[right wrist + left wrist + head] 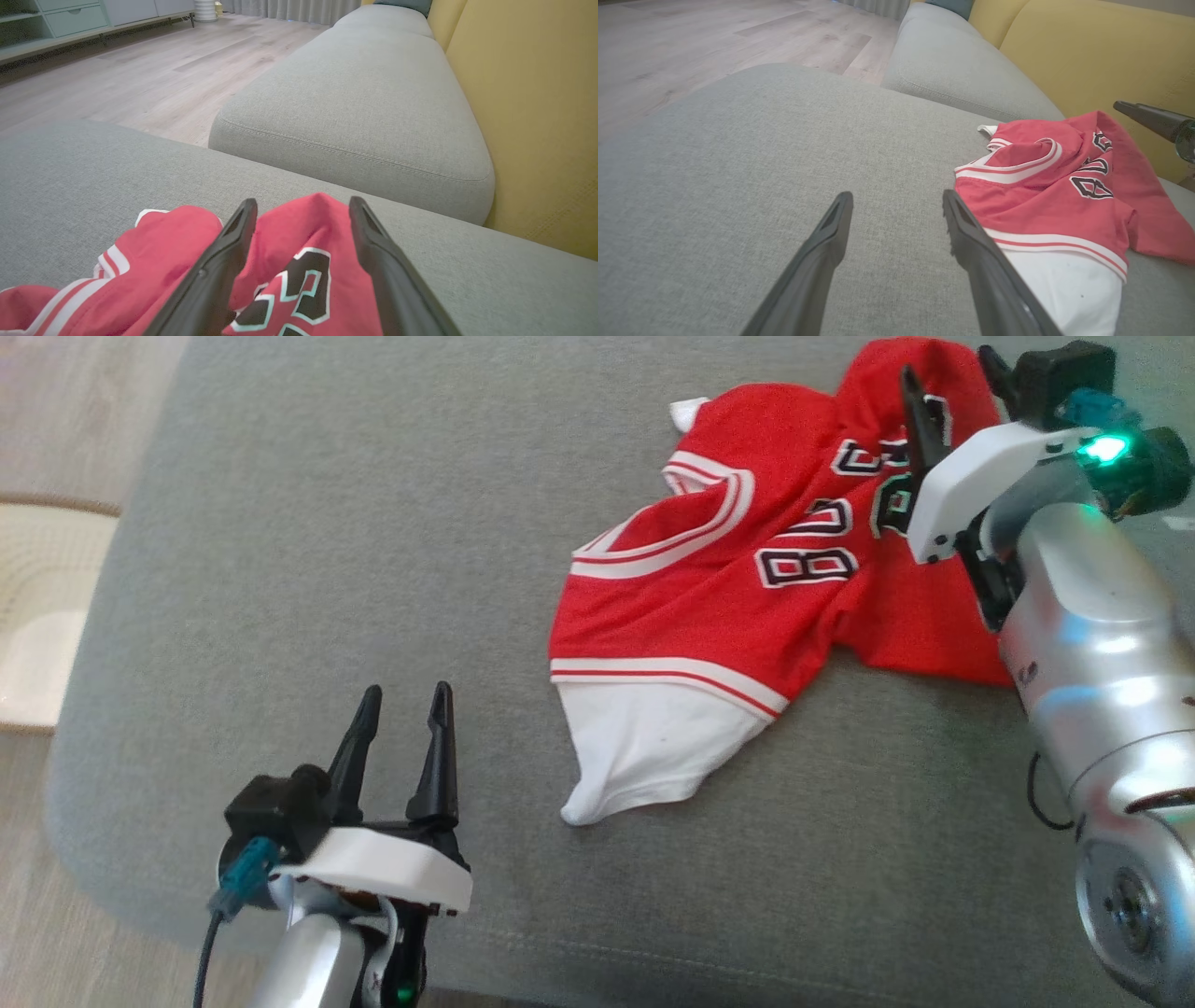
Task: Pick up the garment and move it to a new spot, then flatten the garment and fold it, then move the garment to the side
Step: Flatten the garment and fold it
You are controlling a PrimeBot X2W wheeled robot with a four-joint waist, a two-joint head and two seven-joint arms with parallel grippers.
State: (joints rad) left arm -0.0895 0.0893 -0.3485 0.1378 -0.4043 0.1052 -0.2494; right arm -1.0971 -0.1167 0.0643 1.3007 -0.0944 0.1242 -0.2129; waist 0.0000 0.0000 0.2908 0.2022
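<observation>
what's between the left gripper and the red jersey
Only bare grey sofa cushion: in the head view, nothing lies between the left gripper and the white hem of the jersey.

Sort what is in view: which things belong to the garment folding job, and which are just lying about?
Job: red garment, crumpled; grey cushion under it; left pincer, open; right pincer, open over the garment.
Lying about: neighbouring grey cushion; yellow backrest; wood floor; cabinet; curtain.
</observation>
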